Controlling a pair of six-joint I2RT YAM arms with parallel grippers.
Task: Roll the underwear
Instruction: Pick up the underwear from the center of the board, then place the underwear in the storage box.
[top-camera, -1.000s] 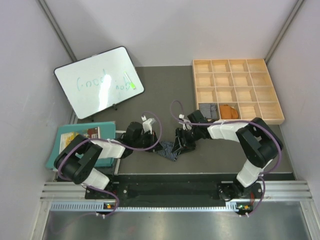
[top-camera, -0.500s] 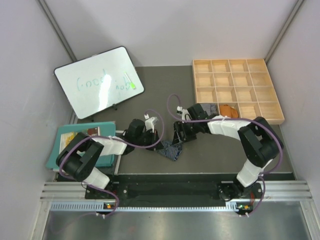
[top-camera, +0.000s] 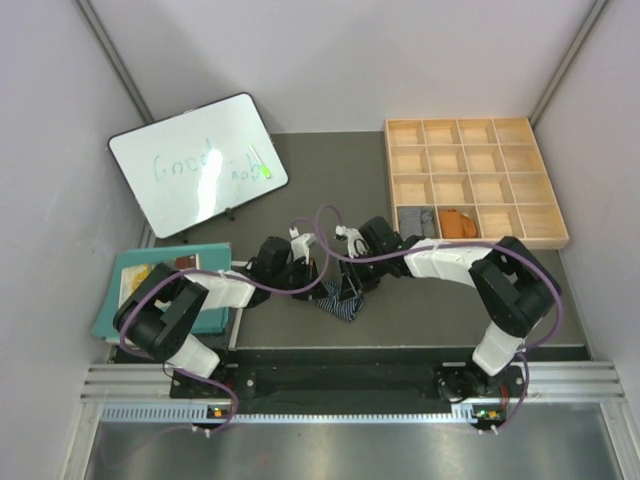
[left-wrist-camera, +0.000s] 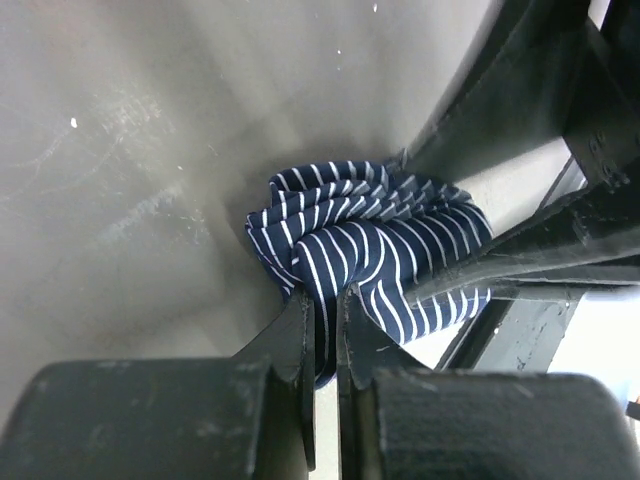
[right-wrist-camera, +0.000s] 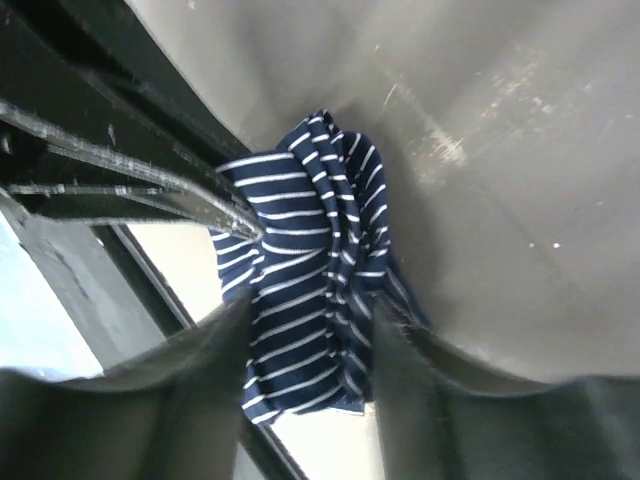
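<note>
While the left gripper (left-wrist-camera: 322, 330) stays where it was a second ago, pinched narrow on a fold of the navy striped pair (left-wrist-camera: 370, 240), the right arm has shifted slightly left. The right gripper (right-wrist-camera: 305, 345) now sits just beside the left one over the dark table (top-camera: 420, 300). Its fingers (right-wrist-camera: 215, 345) stand partway apart, closing around the same bunched cloth. From above, the navy striped pair (top-camera: 340, 303) lies crumpled between the two grippers, near the middle of the table. With the arm moved off, the grey pair (top-camera: 418, 218) shows fully in the tray's near-left compartment. The orange pair (top-camera: 458, 222) is in the compartment next to it.
</note>
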